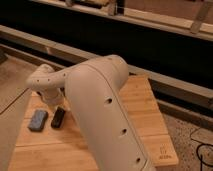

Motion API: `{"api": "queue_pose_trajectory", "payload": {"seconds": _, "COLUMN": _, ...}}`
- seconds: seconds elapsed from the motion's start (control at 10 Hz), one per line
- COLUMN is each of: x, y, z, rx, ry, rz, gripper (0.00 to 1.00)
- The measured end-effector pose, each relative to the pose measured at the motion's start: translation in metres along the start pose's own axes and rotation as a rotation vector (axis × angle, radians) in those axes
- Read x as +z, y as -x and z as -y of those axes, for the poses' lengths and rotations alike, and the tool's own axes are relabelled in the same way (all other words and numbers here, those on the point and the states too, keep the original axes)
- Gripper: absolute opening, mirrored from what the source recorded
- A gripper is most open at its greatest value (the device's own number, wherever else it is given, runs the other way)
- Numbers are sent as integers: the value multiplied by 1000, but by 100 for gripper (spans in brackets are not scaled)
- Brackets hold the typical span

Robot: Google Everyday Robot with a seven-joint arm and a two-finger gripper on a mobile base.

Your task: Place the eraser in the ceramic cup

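**A:** Wooden table [145, 115] under dark railings; the eraser [58, 117] lies flat toward its nine o'clock edge; a blue block [38, 120] sits just beside it, at the eraser's nine o'clock.

**B:** And the gripper [53, 101]?

**A:** Low at the eraser's twelve o'clock, probably lining up a pick; clenched or released, I cannot tell; no ceramic cup shows; the bulky arm [100, 105] may be hiding it.

No readable text anywhere. Small dark stamp [162, 152] on the near right corner of the tabletop [145, 115], letters cannot be made out. The pincer [53, 101], low over the tabletop's left end, shows no lettering.
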Motion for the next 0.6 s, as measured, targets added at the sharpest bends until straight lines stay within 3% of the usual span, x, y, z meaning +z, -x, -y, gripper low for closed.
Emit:
{"api": "queue_pose_trajectory", "payload": {"seconds": 0.2, "x": -1, "y": -1, "z": 0, "rx": -3, "ry": 5, "rz": 5, "gripper": 10}}
{"api": "queue_pose_trajectory", "payload": {"seconds": 0.6, "x": -19, "y": 6, "z": 24, "rx": 55, "ry": 3, "rz": 42, "gripper": 10}}
